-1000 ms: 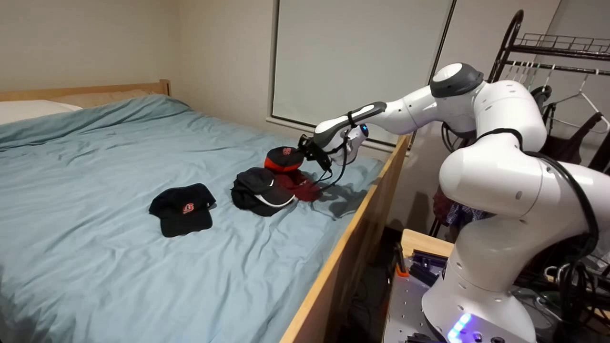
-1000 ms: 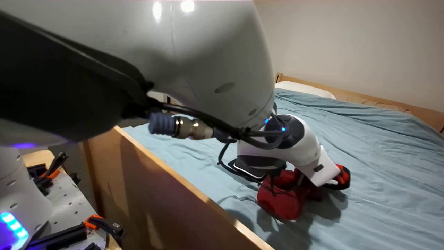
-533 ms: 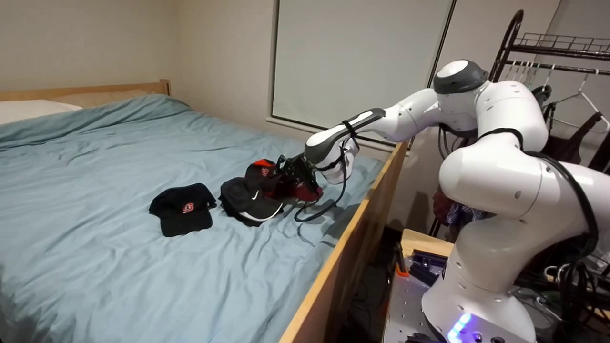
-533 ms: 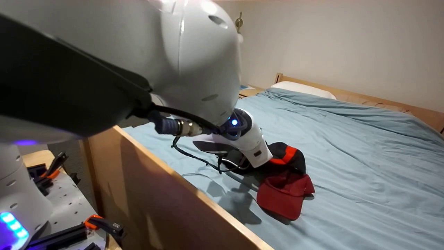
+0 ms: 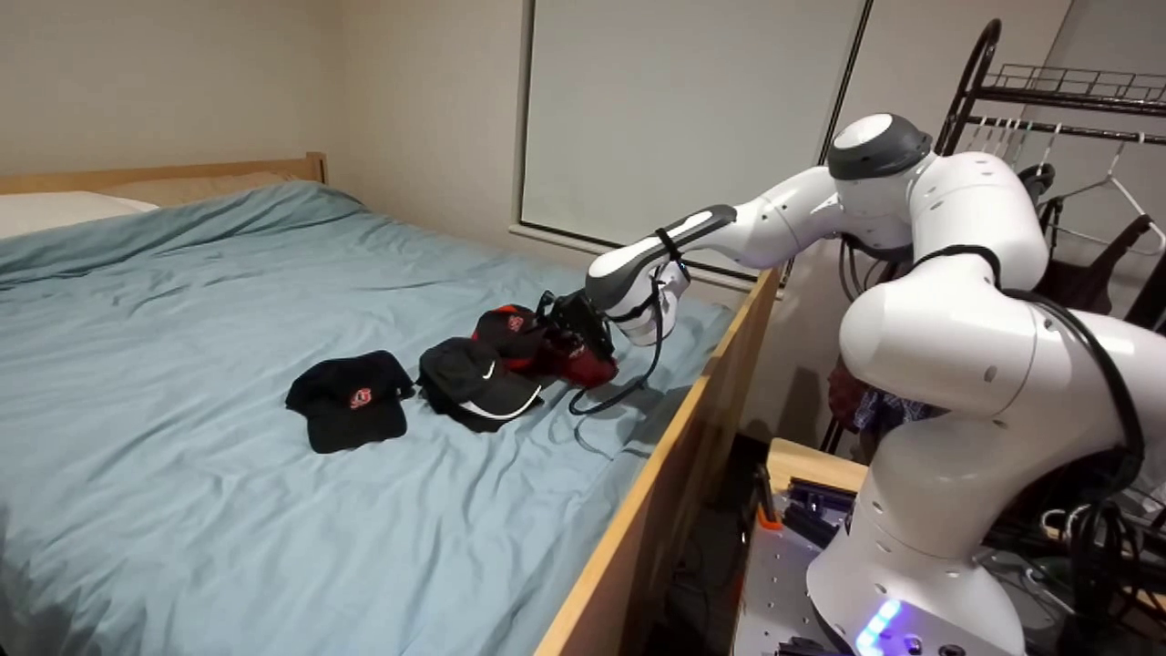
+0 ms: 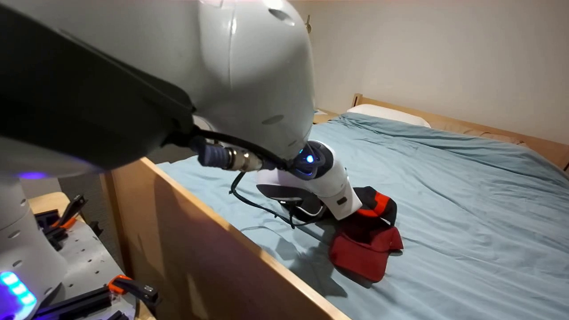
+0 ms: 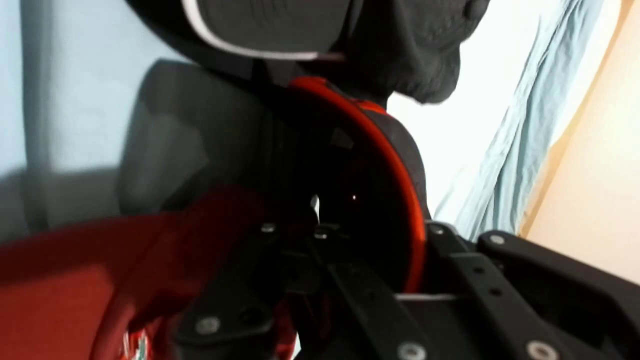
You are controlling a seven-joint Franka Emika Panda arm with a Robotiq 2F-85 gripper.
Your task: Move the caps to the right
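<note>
On the blue bedding (image 5: 209, 528), well apart from the wooden bed rail (image 6: 213, 258), lies the all-black cap (image 5: 342, 392), its brim turned to the viewer in an exterior view (the small emblem on its front is red). Just beside it is the white-trimmed black cap (image 5: 469, 378); whether these two touch, I cannot say. Next to that one is the black-and-red cap (image 5: 506, 335), tilted, with its hollow side and its red rim open to the wrist view. The dark red cap (image 6: 360, 258) is just beside it and has its brim toward the rail. From the other side of the rail the white arm (image 5: 966, 355) reaches over, and the gripper (image 5: 551, 316) is at the black-and-red cap. In the wrist view its fingers (image 7: 450, 255) are at the red rim, but this part is very dark, so I cannot tell if they are apart or clamped on the fabric. At the far end, near the headboard (image 6: 553, 153), is a white pillow (image 6: 386, 114).
</note>
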